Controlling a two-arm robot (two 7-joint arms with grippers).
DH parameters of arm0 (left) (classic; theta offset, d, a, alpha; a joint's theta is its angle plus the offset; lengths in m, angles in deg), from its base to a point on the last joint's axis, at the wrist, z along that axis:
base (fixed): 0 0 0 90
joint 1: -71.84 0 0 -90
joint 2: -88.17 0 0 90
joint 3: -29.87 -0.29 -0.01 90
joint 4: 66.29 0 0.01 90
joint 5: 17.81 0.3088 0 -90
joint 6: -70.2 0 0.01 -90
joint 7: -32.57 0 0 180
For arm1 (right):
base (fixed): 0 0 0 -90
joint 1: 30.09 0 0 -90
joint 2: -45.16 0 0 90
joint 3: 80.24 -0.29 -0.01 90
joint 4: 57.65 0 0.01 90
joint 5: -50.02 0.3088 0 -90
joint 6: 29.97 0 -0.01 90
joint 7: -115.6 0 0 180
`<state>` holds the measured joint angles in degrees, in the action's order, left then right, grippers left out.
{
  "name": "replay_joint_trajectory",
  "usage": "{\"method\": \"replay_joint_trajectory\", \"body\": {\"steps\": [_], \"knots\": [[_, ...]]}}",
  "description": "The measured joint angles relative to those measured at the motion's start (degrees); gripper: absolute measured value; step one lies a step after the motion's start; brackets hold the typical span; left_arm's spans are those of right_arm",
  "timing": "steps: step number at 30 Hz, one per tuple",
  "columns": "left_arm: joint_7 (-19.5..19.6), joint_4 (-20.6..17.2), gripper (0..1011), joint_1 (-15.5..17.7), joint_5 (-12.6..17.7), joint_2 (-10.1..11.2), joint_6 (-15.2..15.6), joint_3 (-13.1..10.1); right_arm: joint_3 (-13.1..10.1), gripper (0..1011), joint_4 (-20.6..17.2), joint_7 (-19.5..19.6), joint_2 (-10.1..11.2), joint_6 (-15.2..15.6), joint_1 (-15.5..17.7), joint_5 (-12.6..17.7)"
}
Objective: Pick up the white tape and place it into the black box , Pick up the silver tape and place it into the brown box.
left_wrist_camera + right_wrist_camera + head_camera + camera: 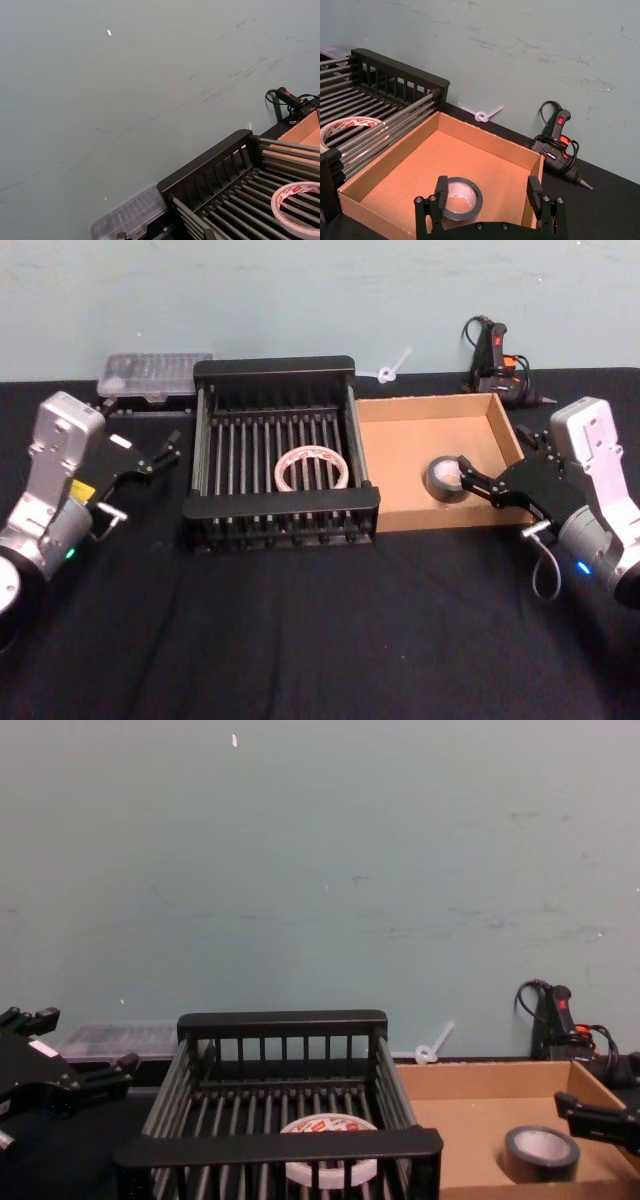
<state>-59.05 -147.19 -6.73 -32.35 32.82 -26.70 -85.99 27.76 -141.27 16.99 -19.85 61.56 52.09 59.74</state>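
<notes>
Right gripper (478, 483) hangs low over the front right part of the shallow tan cardboard box (396, 445), fingers spread wide and holding nothing. Small dull-silver roll of tape (444, 478) lies flat on the box floor, hole up, just off the fingertips toward the black crate; in the right wrist view it sits between the two open fingers but nearer one of them, apparently free of both.

Flat white roll of tape with red-printed label (312, 469) rests flat on the bars of the black slatted plastic crate (280, 368), right of centre. Left gripper (150, 455) sits out to the left of the crate, well apart from it, fingers parted and empty.

Judgement: both rolls appear delivered. Right arm is the nearer one to the silver roll; the roll lies ahead-left of it, so a clean exit would be straight back and up.
</notes>
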Motion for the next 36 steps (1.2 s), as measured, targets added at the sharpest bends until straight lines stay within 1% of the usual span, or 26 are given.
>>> {"method": "replay_joint_trajectory", "body": {"steps": [36], "knots": [[0.0, 0.0, 1001, 0.0, 0.0, 0.0, 0.0, 0.0, 0.0, 1002, 0.0, 0.0, 0.0, 0.0, 0.0, 0.0]]}}
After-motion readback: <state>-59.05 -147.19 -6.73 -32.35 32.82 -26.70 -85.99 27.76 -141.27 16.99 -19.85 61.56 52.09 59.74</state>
